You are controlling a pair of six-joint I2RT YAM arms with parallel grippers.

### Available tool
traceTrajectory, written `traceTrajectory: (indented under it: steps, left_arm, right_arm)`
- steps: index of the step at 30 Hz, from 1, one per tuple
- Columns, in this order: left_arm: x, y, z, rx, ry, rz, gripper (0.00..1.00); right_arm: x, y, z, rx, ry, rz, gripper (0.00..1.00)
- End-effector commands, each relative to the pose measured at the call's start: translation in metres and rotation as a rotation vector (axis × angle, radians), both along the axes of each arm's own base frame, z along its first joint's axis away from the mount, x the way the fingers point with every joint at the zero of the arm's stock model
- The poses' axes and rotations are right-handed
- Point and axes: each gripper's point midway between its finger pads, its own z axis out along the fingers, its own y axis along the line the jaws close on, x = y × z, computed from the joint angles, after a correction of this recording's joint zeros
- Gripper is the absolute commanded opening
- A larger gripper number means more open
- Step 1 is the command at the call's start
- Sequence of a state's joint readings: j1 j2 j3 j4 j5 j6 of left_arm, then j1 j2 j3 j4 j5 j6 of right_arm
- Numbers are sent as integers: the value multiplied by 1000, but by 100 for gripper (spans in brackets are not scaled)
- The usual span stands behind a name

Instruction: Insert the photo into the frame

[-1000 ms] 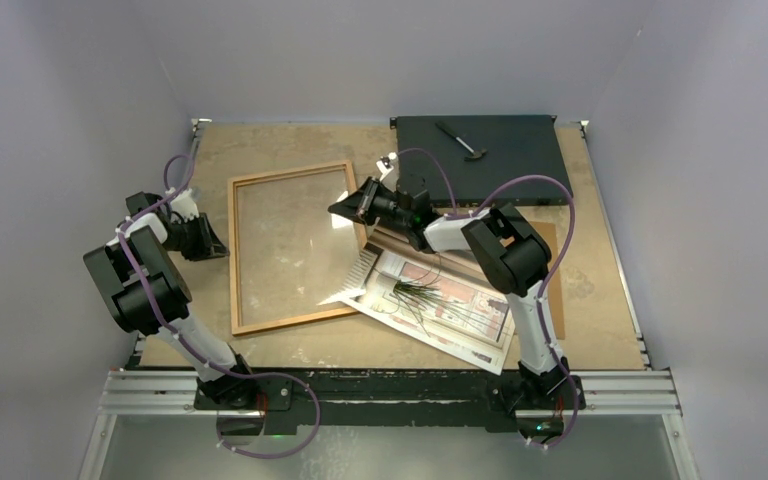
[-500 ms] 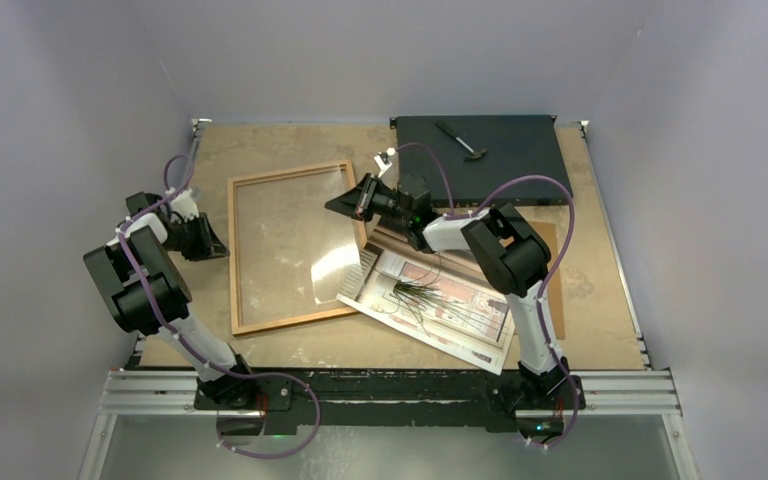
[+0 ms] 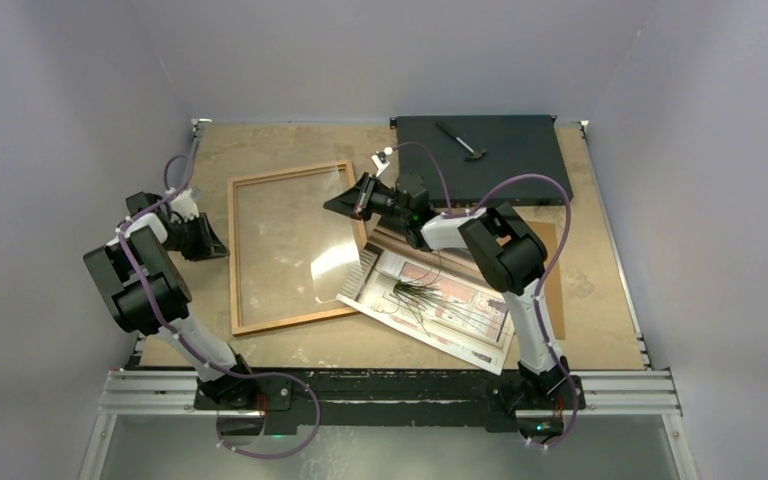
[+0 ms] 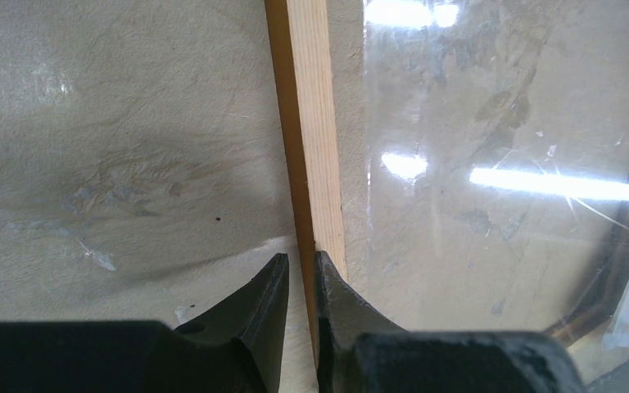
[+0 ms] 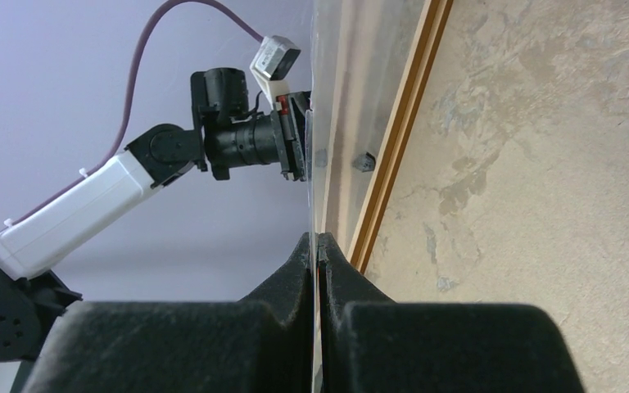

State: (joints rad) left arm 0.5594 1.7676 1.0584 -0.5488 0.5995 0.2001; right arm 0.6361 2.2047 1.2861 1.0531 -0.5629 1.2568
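The thin orange-brown wooden picture frame [image 3: 234,250] lies flat on the mottled beige table [image 3: 600,330], at about 9 o'clock from the table's middle. The left gripper [image 3: 216,244] sits at the frame's 9 o'clock rail. In the left wrist view its fingers [image 4: 272,295] are parted narrowly at that rail's outer edge.

The right gripper [image 3: 335,207] reaches in from 3 o'clock. Its jaws are pressed tight on the edge of the clear pane [image 3: 332,265], which looks raised off the frame's rail on that side.

The large glossy photo [image 3: 450,305], a beige and reddish building scene crossed by dark grass-like lines, lies face up on the table at 4 o'clock from the frame. Its near corner overlaps the frame's lower corner. Any finer print on it is too small to read.

A plain brown hardboard sheet [image 3: 552,262] shows beneath the photo. At 1 o'clock sits a flat black box [image 3: 520,165] with a small dark tool [image 3: 460,140] on top.
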Motion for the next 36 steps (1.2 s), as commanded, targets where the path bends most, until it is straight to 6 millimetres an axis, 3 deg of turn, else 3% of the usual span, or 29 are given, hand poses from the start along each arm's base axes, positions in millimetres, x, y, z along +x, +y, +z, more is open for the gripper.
traceTrajectory:
  steps: [1, 10, 29, 36]
  left_arm:
    - [3, 0, -3, 9, 14, -7, 15]
    - [5, -2, -1, 6, 12, -12, 14]
    - [2, 1, -9, 44, 55, 6, 13]
    - [2, -2, -13, 49, 63, 2, 13]
  right_arm:
    - [5, 7, 15, 42, -68, 27, 0]
    - [7, 3, -6, 15, -19, 30, 0]
    - [14, -5, 11, 53, -72, 50, 0]
    - [8, -2, 6, 53, -75, 60, 0]
